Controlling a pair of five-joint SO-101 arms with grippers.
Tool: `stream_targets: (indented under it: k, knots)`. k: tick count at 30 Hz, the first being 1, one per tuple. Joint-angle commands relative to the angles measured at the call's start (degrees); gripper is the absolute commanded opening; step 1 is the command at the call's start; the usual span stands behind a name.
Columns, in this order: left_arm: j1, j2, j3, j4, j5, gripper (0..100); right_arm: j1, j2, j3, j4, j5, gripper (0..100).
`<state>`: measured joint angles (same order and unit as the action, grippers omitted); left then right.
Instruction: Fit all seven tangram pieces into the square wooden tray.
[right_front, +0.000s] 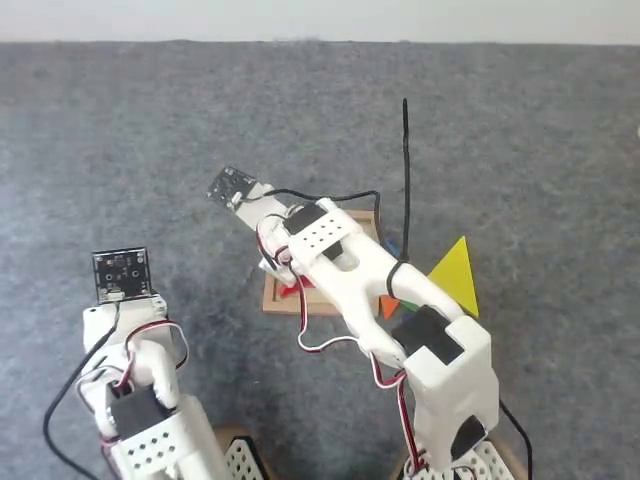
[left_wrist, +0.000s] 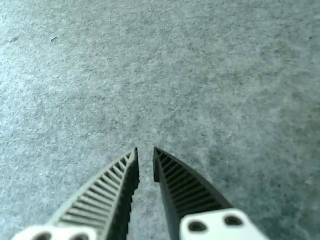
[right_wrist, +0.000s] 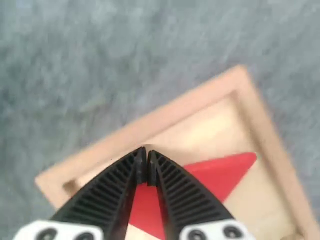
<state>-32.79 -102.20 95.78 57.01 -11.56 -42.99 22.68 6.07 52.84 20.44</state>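
Square light-wood tray (right_wrist: 175, 112) sits mid-desk (right_front: 150, 130), with a red triangle piece (right_wrist: 220, 172) lying flat inside. A flat yellow triangle (right_front: 455, 275) is just right of it, and an orange piece (right_front: 387, 308) peeks out between them.

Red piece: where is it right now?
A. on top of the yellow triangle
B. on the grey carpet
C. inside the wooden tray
C: the red piece lies flat on the floor of the wooden tray, inside its raised rim.
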Motion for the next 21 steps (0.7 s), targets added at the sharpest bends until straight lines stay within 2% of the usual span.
stream_targets:
  k: [1,3,10,14,18,21]
  knots:
    - [-0.44,-0.62,-2.86,-1.67,0.44,6,0.48,-4.53,-1.67,3.47,6.07,0.7]
    - [-0.44,-0.62,-2.86,-1.67,0.44,6,0.48,-5.14,-1.76,4.88,8.53,0.7]
    - [-0.44,-0.62,-2.86,-1.67,0.44,6,0.92,-15.16,-1.76,6.73,8.53,0.7]
    - [-0.44,-0.62,-2.86,-1.67,0.44,6,4.26,-23.87,0.7,12.18,9.49,0.9]
    - [-0.44,-0.62,-2.86,-1.67,0.44,6,9.19,-28.88,6.77,17.54,18.37,1.2]
    - [-0.26,-0.62,-2.86,-1.67,0.44,6,9.89,-27.91,14.77,13.05,21.36,8.8]
